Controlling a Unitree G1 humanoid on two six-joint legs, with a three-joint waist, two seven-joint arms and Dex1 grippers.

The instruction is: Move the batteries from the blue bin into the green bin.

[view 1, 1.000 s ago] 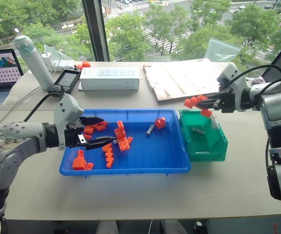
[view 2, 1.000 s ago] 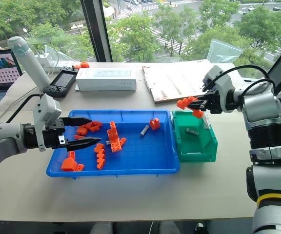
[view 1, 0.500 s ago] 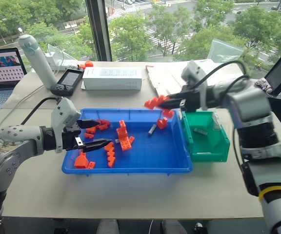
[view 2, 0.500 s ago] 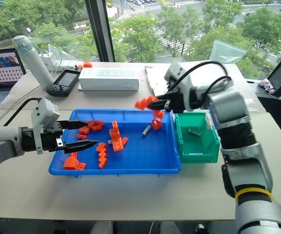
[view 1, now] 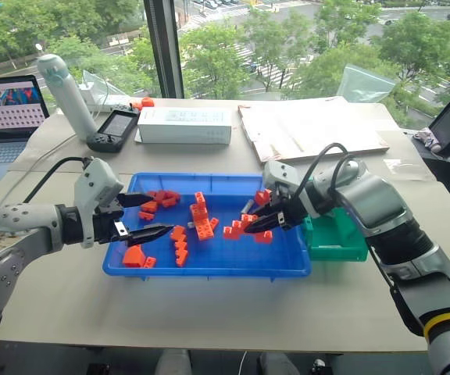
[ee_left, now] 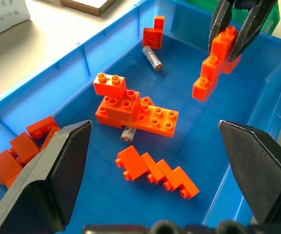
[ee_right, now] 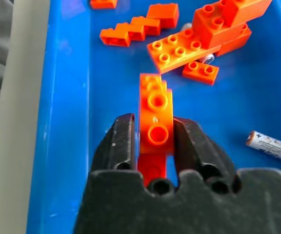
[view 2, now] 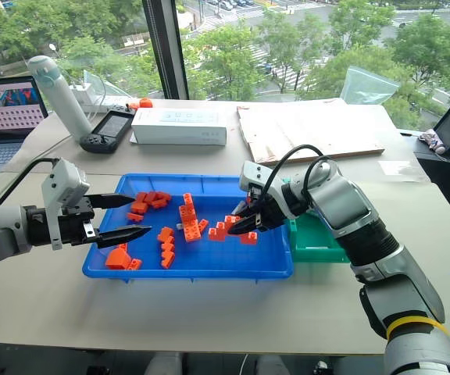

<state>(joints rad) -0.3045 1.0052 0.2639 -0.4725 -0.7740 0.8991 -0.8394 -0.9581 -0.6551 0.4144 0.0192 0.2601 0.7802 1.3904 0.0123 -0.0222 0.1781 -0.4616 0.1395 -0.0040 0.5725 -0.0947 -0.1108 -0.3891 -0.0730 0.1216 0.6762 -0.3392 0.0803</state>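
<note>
The blue bin lies in the middle of the table, scattered with orange bricks. One battery lies bare near the bin's far right wall, and the same battery shows beside my right gripper. A second battery pokes out from under a brick cluster. My right gripper is low inside the bin's right part, shut on a stepped orange brick piece. My left gripper hovers open over the bin's left part, holding nothing. The green bin stands against the blue bin's right end, partly hidden by my right arm.
Orange brick clusters and a zigzag piece lie mid-bin, with more bricks at the far left. Behind the bin are a white box, a black device, a white bottle, a laptop and a wooden board.
My right gripper swung from above the green bin leftward and down into the blue bin, carrying the orange brick piece with it. The left gripper stayed put, still open.
</note>
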